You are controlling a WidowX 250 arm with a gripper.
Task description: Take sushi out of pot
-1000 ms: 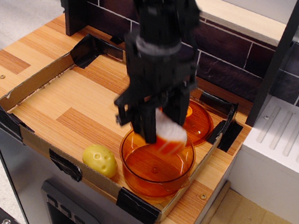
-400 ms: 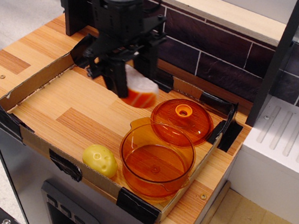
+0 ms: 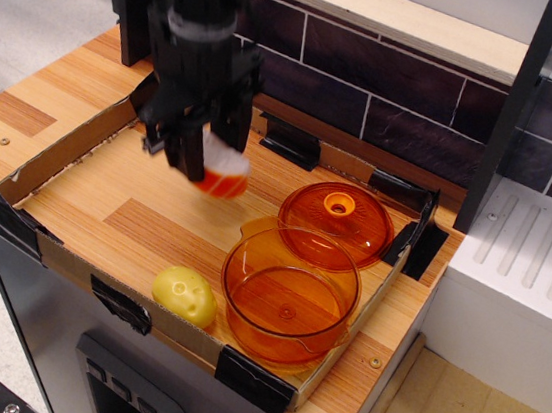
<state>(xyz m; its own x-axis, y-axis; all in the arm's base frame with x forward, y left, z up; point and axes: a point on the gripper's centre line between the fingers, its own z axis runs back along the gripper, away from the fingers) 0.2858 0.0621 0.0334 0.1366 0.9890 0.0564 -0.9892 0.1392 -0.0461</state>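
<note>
The sushi is held in the black gripper, whose fingers are closed on it above the wooden table, over the left-middle part of the floor inside the low cardboard frame. The piece is carried tilted: its white top is turned up and toward the gripper, and its orange base is turned down and to the right. Its long axis cannot be told, since much of it is hidden behind the fingers. Whether the base touches the wood also cannot be told.

The pot is seen upright at the front right of the frame, well apart from the sushi, and nothing is seen inside it. Just behind it, the flat orange lid is laid knob up, its edge overlapped by the pot's rim. A yellow lumpy toy is placed just to the left of the pot, against the front cardboard wall. A dark brick-pattern wall is visible behind the table.
</note>
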